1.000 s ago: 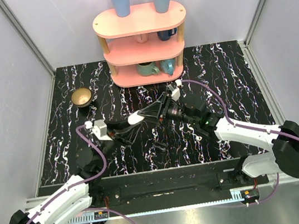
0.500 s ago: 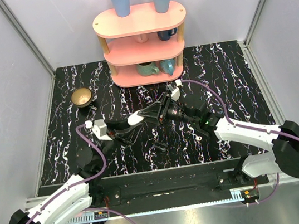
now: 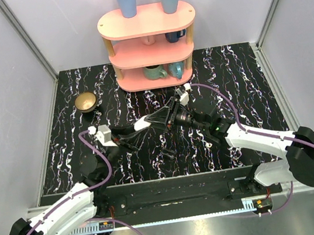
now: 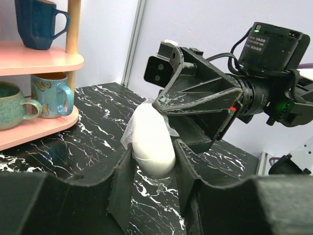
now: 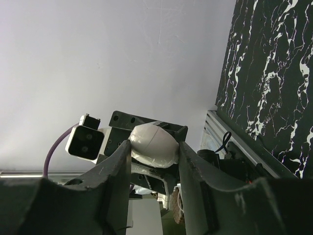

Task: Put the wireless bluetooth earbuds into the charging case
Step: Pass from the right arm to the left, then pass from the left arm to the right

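Observation:
The charging case (image 3: 144, 122) is a white oval pebble with a bit of clear film on it, held above the black marble table between both grippers. My left gripper (image 3: 137, 127) grips its near end; in the left wrist view the case (image 4: 151, 139) sits tight between my left gripper's (image 4: 153, 157) two fingers. My right gripper (image 3: 155, 118) grips the other end; in the right wrist view the case (image 5: 152, 142) is clamped between my right gripper's (image 5: 154, 147) fingers. The case is closed. No earbuds show in any view.
A pink three-tier shelf (image 3: 146, 20) stands at the back with two blue cups on top and mugs on the lower tiers. A bronze bowl (image 3: 86, 101) sits at the back left. Grey walls enclose the table (image 3: 240, 81).
Both grippers and the case have shifted very slightly; the grips have not changed.

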Available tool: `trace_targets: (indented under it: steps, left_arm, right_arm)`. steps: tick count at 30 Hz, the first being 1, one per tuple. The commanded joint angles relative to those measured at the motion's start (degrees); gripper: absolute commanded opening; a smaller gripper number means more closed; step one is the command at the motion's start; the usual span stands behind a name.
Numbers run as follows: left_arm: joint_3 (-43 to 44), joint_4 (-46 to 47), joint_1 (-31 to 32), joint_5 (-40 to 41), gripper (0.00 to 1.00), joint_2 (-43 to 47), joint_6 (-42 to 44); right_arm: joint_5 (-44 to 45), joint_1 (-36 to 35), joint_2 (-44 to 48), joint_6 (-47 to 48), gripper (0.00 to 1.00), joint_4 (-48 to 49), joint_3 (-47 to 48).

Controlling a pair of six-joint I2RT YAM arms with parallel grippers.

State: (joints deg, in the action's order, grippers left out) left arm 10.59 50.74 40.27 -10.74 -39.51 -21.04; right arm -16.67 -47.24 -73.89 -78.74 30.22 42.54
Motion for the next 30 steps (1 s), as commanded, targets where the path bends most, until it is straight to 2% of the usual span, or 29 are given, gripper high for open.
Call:
trace_targets:
  steps: [1,4,5,8,12,13,16,24,29,30]
  left_arm:
    - [0.84,6.39,0.33,1.33,0.38,0.04,-0.32]
    - [0.66,6.74,0.42,1.95,0.27,0.22,-0.50]
    - [0.57,6.65,0.42,2.21,0.20,0.13,-0.50]
    - [0.48,6.48,0.42,2.22,0.14,0.48,-0.23]
    - [0.57,6.12,0.42,1.52,0.06,0.66,0.03]
    - [0.66,5.86,0.42,1.25,0.06,0.66,0.21]
    - [1.10,5.07,0.42,-0.77,0.04,0.22,0.30]
    - [2.24,4.46,0.42,-4.63,0.02,-1.36,0.91]
    - [2.86,2.53,0.51,-4.46,0.01,-1.19,2.93]
    - [3.03,2.17,0.51,-4.98,0.01,-1.10,3.54]
  right_arm:
    - [-1.00,-0.57,0.59,0.43,0.33,0.81,1.40]
    - [-1.18,-0.57,0.67,0.34,0.34,1.07,1.05]
    - [-1.35,-0.57,0.67,0.34,0.35,1.42,0.88]
    - [-1.70,-0.57,0.67,0.43,0.36,2.13,0.70]
    - [-2.23,-0.57,0.32,0.34,0.50,3.00,0.61]
    - [-2.32,-0.57,0.15,0.25,0.57,3.53,0.35]
    - [-2.32,-0.48,0.15,-0.10,0.65,4.50,0.17]
    - [-2.49,-0.57,0.06,-0.36,0.68,4.41,0.52]
    - [-3.20,-0.57,-0.21,-0.28,0.62,3.98,0.87]
    - [-3.28,-0.57,-0.29,-0.19,0.58,3.54,1.13]
